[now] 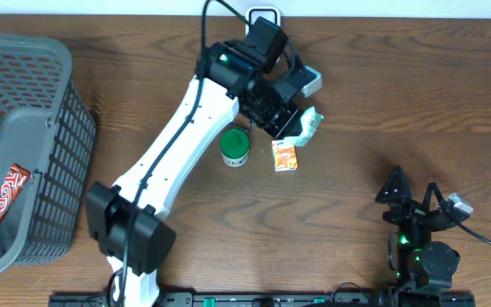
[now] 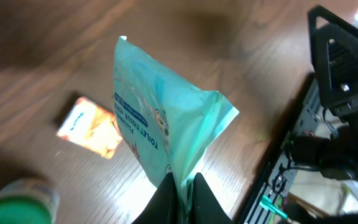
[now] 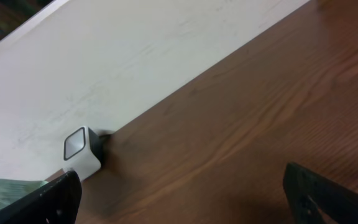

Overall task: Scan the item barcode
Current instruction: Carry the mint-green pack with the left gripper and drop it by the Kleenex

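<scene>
Grip risk: our left gripper (image 2: 182, 186) pinches just the seam of the wipes pack (image 2: 160, 118), hanging near 12 o'clock by the scanner (image 1: 262, 15); floppy pack may twist and we miss the read. Our right gripper (image 1: 413, 194) gapes idle, 5 o'clock.

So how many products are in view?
4: snack bar in the basket, green can and orange box on the table, tissue pack in the left gripper. Others may be hidden.

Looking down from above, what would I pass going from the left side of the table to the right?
grey basket, holding a red snack bar → green-topped container → small orange carton → the idle right arm's open fingers
</scene>
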You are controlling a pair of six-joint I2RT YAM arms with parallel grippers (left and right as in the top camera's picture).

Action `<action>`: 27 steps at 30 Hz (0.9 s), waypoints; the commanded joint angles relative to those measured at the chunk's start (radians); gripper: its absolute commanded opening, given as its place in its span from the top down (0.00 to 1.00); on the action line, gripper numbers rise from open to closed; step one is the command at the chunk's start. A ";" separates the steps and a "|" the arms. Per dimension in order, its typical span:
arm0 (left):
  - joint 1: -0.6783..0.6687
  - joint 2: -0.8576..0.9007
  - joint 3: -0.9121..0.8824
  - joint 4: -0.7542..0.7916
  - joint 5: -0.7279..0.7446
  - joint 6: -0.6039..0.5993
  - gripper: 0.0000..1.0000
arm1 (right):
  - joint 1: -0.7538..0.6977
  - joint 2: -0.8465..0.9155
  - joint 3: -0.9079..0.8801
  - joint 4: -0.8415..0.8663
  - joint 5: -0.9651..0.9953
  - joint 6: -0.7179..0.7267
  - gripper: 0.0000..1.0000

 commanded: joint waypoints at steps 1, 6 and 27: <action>0.006 0.076 -0.030 0.019 0.111 0.082 0.93 | 0.007 -0.002 -0.001 -0.003 0.010 -0.013 0.01; 0.006 0.179 -0.037 0.037 0.166 0.082 0.93 | 0.007 -0.002 -0.001 -0.003 0.010 -0.013 0.01; 0.023 0.282 -0.038 0.052 0.108 0.067 0.64 | 0.007 -0.002 -0.001 -0.003 0.010 -0.013 0.01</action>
